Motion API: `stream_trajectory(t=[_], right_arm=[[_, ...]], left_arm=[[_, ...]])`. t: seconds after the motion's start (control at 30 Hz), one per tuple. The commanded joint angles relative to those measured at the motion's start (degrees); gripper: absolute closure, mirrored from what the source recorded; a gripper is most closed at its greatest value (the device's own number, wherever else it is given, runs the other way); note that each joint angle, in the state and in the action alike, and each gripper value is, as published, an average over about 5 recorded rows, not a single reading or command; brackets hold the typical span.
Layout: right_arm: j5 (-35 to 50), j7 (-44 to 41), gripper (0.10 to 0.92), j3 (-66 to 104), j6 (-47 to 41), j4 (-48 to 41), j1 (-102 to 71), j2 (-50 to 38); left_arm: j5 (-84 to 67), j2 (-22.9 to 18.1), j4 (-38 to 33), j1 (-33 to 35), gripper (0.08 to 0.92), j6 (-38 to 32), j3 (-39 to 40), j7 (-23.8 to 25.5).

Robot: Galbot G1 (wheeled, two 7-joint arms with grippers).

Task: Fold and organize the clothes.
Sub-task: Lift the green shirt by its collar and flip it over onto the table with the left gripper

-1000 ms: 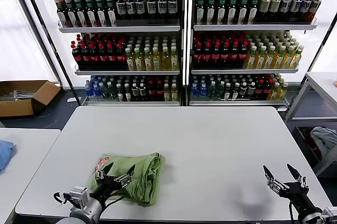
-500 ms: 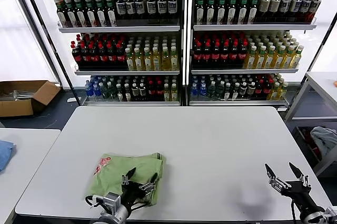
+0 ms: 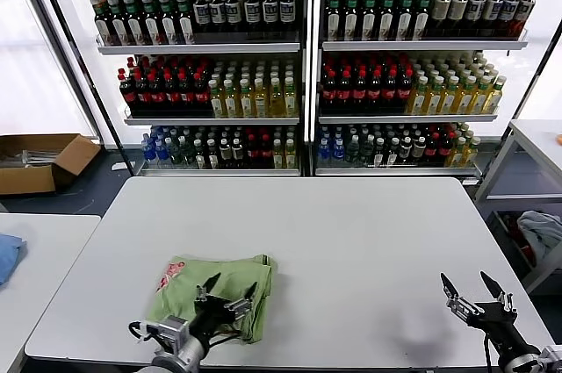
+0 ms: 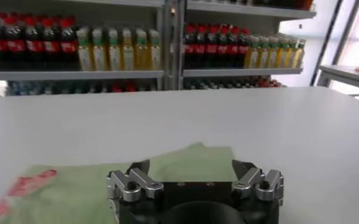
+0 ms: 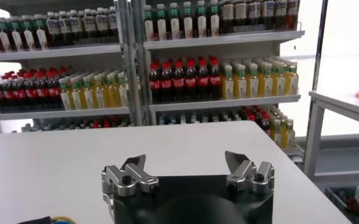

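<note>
Shelves of bottled drinks fill the back of the room, and in front of them stands a broad white table. On that table, near its front edge and toward the robot's left side, lies the green shirt, folded into a compact, slightly rumpled bundle; a red-and-white printed patch shows at the bundle's far-left corner, while its remaining top surface is plain green. Over the front edge of the shirt sits the left gripper, its jaws spread wide with nothing between them; in the left wrist view the same gripper points across the green cloth toward the shelves. Well apart from the shirt, at the table's front-right corner, is the right gripper, jaws likewise spread and empty, above bare tabletop. Left of the table, a cardboard box rests on the floor.
</note>
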Motion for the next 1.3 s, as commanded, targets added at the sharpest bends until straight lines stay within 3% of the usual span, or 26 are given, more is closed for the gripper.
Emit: stream_trajectory(t=[0.03,0.3,0.83,0.93,1.3], right_arm=[[-0.2,0.0,0.203,-0.6,0.1,-0.1,0.1,0.1],[-0.4,-0.1,0.203,-0.9,0.2,0.1,-0.3,0.0],[0.0,-0.1,0.203,0.1,0.5,-0.4,-0.6,-0.7],[-0.1,-0.1,0.203,-0.1,0.5,-0.5,-0.3,-0.7],[-0.1,-0.1,0.203,-0.2,0.5,-0.8,0.0,-0.7]], left_arm=[[-13.5,6.8,1.8,1.9,0.177,5.9,-21.8,0.8],[-18.3,8.9,8.9,1.3,0.177,5.8,-22.2,1.5],[-18.8,3.9,13.0,-2.1,0.18,5.9,-15.7,2.3],[-18.8,3.2,12.2,-1.4,0.219,5.9,-15.3,2.6],[-18.7,0.5,10.9,-0.6,0.531,4.7,-14.2,2.6]])
